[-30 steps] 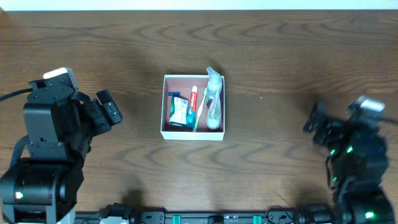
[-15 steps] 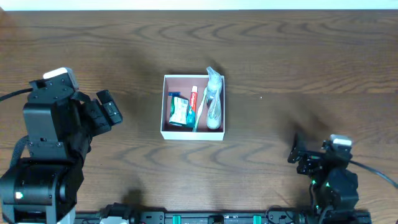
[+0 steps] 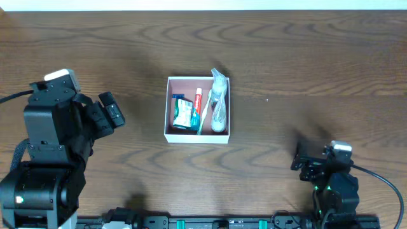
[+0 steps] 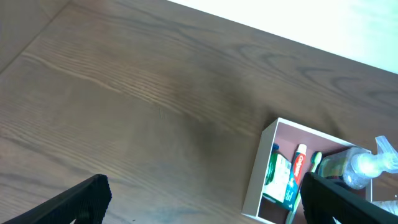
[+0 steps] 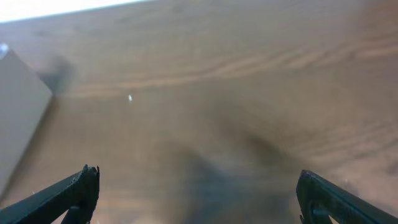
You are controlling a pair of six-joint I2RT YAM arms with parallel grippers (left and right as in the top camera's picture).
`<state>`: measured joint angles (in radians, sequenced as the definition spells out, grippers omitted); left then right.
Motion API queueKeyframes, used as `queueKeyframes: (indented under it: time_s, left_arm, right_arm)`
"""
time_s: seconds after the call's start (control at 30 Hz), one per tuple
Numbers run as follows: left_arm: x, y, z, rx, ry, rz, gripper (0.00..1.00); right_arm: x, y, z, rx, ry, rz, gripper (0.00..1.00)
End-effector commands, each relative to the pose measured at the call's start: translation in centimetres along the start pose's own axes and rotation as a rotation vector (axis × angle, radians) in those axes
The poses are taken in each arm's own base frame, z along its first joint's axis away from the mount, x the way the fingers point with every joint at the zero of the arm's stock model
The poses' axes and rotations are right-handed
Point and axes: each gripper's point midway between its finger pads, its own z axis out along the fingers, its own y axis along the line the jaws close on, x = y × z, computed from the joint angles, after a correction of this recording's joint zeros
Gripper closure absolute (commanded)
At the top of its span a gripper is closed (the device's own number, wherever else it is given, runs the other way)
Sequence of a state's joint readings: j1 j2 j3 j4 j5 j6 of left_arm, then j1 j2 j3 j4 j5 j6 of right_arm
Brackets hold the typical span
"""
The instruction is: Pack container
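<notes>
Both grippers gaped wide and empty — the container (image 3: 167, 108), holding toiletries (image 3: 184, 114), sat well to the right of the left gripper (image 3: 114, 109) and far left of the right gripper (image 3: 299, 159) — so a careless sweep might clip its thin wall.

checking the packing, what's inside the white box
The container holds a green-and-white packet, a red-and-white tube and a clear spray bottle, side by side. Anything lying beneath them is hidden.

White-walled, pink-floored container (image 3: 169, 108)
</notes>
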<state>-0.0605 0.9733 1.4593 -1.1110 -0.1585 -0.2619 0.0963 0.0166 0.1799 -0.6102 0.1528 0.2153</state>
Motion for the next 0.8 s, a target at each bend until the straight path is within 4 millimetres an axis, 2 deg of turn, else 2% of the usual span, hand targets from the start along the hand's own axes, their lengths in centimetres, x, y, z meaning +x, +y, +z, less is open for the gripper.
queueKeyframes:
  time_s: [0.0, 0.27, 0.57, 0.7, 0.77]
  left_arm:
    - [-0.5, 0.3, -0.4, -0.010, -0.017, -0.001, 0.02]
    - [-0.5, 0.3, -0.4, -0.010, -0.017, -0.001, 0.02]
    - [-0.5, 0.3, -0.4, -0.010, -0.017, -0.001, 0.02]
    - [0.3, 0.5, -0.3, -0.020, 0.013, 0.007, 0.02]
    - [0.7, 1.2, -0.2, -0.059, 0.024, 0.073, 0.02]
  right_arm:
    - [1.1, 0.2, 0.1, -0.010, 0.033, -0.015, 0.01]
    - [2.8, -0.2, 0.0, 0.005, 0.104, -0.026, 0.01]
    - [3.1, -0.3, -0.1, 0.008, 0.118, -0.029, 0.01]
    - [3.1, -0.3, -0.1, 0.008, 0.118, -0.028, 0.01]
    - [3.1, -0.3, -0.1, 0.008, 0.117, -0.029, 0.01]
